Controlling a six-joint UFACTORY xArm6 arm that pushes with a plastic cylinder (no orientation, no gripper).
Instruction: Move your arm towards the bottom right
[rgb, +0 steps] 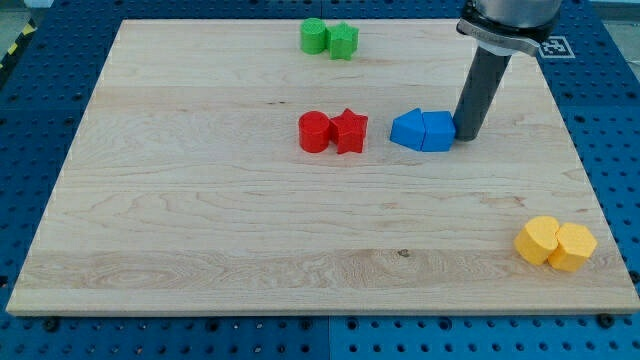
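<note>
My dark rod comes down from the view's top right, and my tip rests on the wooden board right of centre. It touches or nearly touches the right side of two blue blocks that sit pressed together. A red cylinder and a red star sit side by side at the board's centre, left of the blue pair. Two yellow blocks sit together near the board's bottom right corner, well below and right of my tip.
A green cylinder and a green star-like block sit at the board's top edge. Blue perforated table surrounds the board. A black-and-white marker tag lies off the top right corner.
</note>
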